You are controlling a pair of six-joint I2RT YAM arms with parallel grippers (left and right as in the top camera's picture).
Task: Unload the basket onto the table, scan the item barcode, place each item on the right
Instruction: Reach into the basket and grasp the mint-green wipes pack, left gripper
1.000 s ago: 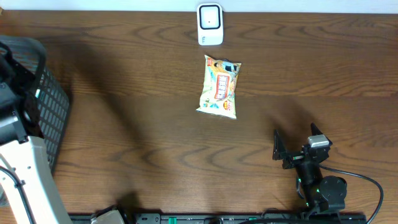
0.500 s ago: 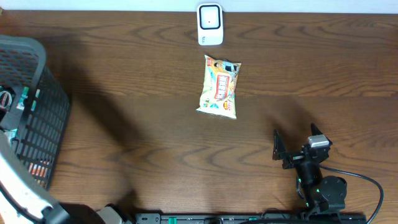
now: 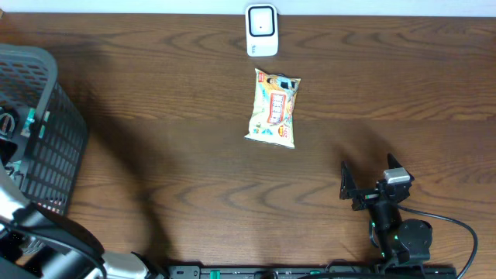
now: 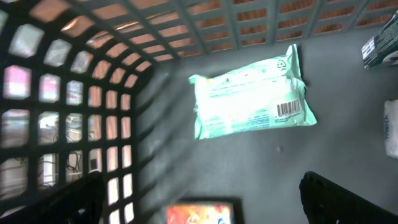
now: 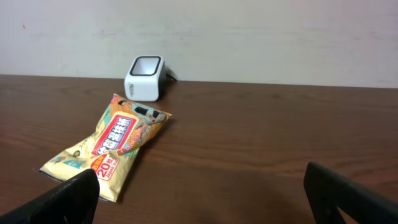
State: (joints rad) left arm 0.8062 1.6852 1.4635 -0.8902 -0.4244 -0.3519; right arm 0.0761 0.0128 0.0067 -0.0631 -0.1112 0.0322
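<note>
The barcode scanner point(image 3: 262, 29) sits at the far edge of the desk point(image 3: 170, 116), with the snack bag point(image 3: 273, 108) lying just in front of it. The basket point(image 3: 66, 147) stands at the desk's left end, a flat packet point(image 4: 249, 99) on its floor. The right claw point(image 3: 367, 172) rests near the front edge, to the right of the bag.

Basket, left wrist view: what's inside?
On the basket floor a mint-green packet lies flat, barcode up. An orange-printed item, a box and something white are cut off at the frame edges; the rest of the floor is out of view.
</note>
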